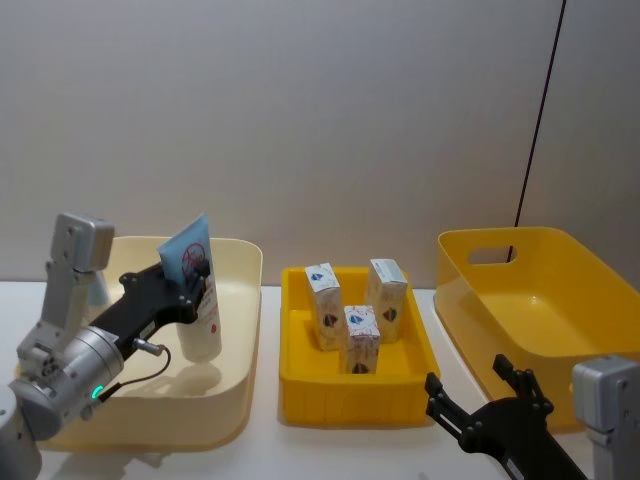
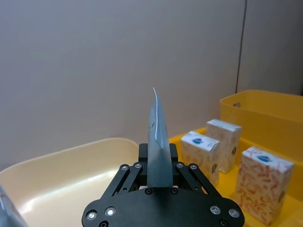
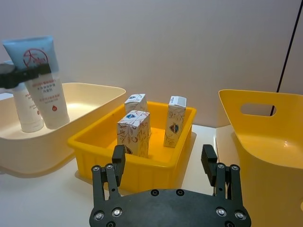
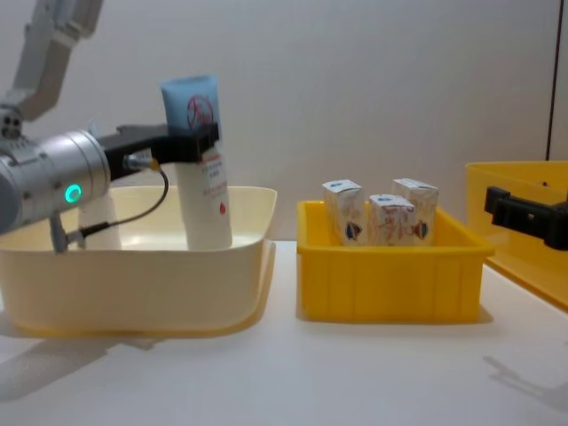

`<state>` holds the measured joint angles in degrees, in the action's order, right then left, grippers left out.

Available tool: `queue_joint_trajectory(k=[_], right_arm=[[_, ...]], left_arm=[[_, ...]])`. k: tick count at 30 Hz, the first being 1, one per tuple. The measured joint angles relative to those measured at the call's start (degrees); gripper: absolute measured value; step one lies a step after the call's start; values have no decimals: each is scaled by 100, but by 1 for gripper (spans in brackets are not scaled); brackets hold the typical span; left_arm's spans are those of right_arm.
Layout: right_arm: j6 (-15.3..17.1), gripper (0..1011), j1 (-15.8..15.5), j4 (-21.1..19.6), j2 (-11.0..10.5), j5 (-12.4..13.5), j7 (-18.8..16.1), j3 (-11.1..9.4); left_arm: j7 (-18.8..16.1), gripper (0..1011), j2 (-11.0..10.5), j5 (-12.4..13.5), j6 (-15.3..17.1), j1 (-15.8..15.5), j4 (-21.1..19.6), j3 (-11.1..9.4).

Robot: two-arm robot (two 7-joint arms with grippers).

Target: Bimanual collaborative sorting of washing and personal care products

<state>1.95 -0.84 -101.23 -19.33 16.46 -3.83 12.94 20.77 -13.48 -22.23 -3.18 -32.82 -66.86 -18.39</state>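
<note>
A 2nd tube [image 3: 26, 111] stands in the cream bin [image 4: 133, 284], mostly hidden behind the left arm in head view; chest view's bin wall cuts off the held tube's [image 4: 206, 204] cap end, so can't tell if it touches the floor. Left gripper [image 4: 191, 142], over the cream bin, is clamped on that pale-blue tube just below its crimped top, tube upright w/ slight tilt. Right gripper [image 3: 163, 158], low at front right, has fingers spread wide, gripping nothing; 3 cartons [image 1: 362, 338] stand in the small yellow bin [image 1: 300, 385], btw. cream bin & big yellow bin [image 1: 560, 300].
</note>
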Motion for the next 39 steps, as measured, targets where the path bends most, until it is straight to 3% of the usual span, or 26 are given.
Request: queue_joint_trajectory(k=[19, 30, 39], right_arm=[[0, 1001, 0, 0, 0, 0, 0, 0], [0, 1001, 0, 0, 0, 0, 0, 0], [0, 1001, 0, 0, 0, 0, 0, 0]], left_arm=[[1127, 224, -78, -731, -222, -14, -517, 45], [1868, 223, 46, -1214, -94, -130, -560, -164], [2338, 223, 217, -1441, 47, -271, -357, -432]])
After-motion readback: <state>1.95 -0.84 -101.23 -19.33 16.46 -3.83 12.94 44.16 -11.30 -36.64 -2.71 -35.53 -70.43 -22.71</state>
